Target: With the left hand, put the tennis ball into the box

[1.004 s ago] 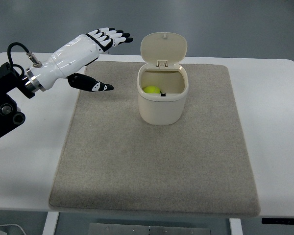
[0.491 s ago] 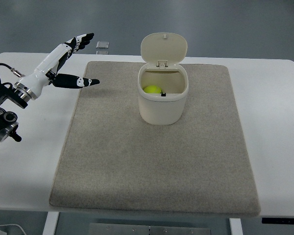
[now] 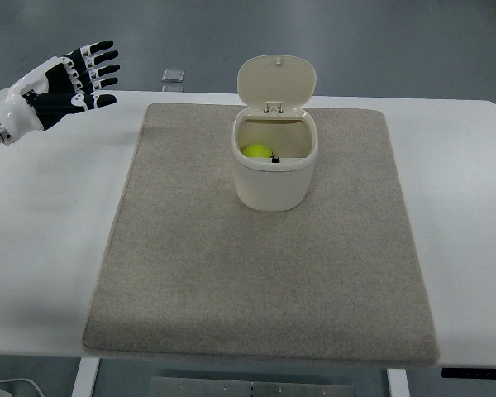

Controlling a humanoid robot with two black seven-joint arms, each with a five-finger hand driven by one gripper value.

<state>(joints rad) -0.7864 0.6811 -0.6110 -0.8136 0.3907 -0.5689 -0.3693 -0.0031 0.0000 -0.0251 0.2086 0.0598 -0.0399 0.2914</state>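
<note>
Tennis ball (image 3: 255, 151) lies inside the box (image 3: 274, 169); left hand (image 3: 66, 83) hovers apart, fingers spread, empty.

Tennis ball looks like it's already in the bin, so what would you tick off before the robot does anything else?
1. Tennis ball inside the box: ok.
2. Lid up, not closed: ok.
3. Box upright on the mat: ok.
4. Left robot hand empty, fingers spread: ok.
5. Left robot hand well clear of the box, at the far left edge: ok.
6. Right arm position: cannot tell, out of view.
</note>
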